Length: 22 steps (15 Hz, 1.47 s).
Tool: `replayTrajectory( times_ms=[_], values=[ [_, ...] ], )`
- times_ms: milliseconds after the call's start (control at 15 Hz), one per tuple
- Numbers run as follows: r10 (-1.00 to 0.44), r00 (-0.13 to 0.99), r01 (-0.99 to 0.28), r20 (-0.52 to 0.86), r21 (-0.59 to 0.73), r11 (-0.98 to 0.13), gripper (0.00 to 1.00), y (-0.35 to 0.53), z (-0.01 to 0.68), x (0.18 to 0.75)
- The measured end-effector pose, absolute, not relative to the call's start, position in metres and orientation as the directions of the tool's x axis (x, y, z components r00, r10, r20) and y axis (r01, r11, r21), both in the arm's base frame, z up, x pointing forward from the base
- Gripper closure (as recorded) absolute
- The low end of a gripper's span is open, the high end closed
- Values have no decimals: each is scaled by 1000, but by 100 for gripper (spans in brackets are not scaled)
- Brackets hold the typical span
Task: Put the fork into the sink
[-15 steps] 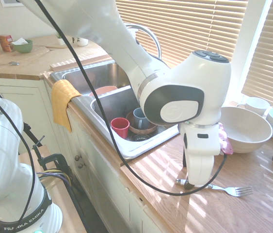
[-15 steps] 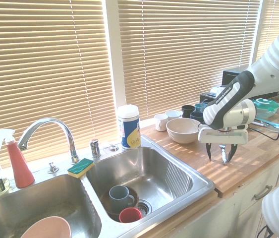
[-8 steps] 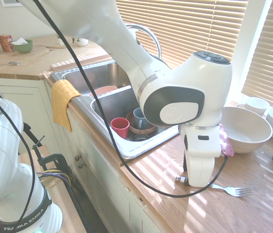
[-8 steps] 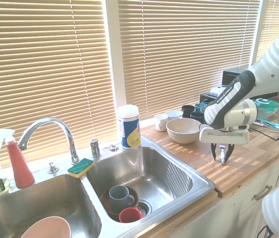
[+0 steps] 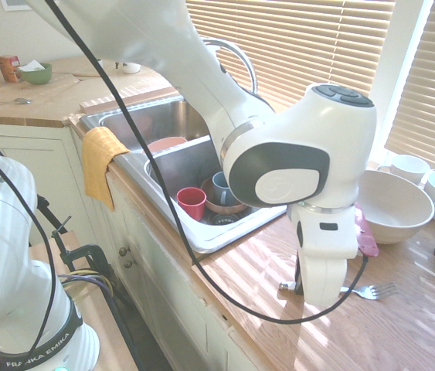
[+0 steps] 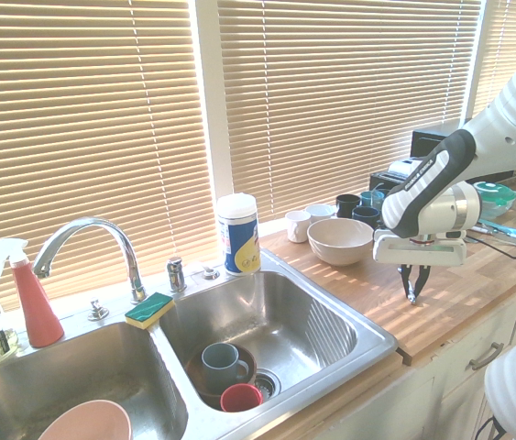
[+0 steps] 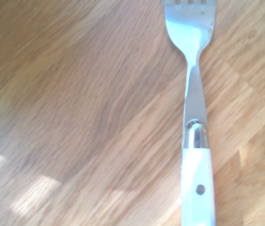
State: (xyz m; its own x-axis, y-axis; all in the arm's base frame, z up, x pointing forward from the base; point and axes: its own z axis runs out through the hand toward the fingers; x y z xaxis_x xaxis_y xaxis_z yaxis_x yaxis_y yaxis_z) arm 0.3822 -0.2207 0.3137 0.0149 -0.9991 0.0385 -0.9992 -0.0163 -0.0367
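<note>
Fork (image 5: 372,291) lies flat on the wooden counter (image 5: 263,263), tines toward 3 o'clock in the first exterior view, white handle running under the arm's hand, so only the tines and the handle tip show there. Gripper (image 6: 412,291) points straight down right over the handle; jaws look nearly together in the second exterior view, apparently pinching the handle, though the contact itself is hidden, so the grip is a judgement. Wrist view has the fork (image 7: 196,141) flat against the wood grain, handle rising from the bottom edge, no lift visible. Handle is the sensible hold: thicker than the neck and less slippery. Sink (image 6: 349,341) sits at about 9 o'clock from the gripper in the second exterior view, well apart; near basin holds cups (image 6: 223,364), so the drop needs a bare patch of steel
</note>
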Motion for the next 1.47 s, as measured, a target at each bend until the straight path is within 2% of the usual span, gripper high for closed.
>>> replayTrajectory(
  times_ms=[400, 667, 867, 1000, 1267, 1467],
  values=[
    [-999, 3, -998, 38, -69, -6, 100, -225, 328, 377],
    [-994, 59, -980, 88, -186, -75, 100, -204, 418, 383],
    [-970, 202, -944, 132, -237, -229, 100, -123, 485, 394],
    [-926, 349, -896, 146, -236, -375, 100, -45, 497, 404],
    [-779, 604, -758, 169, -178, -627, 100, 91, 483, 410],
    [-707, 691, -692, 150, -146, -707, 100, 132, 444, 423]
  ],
)
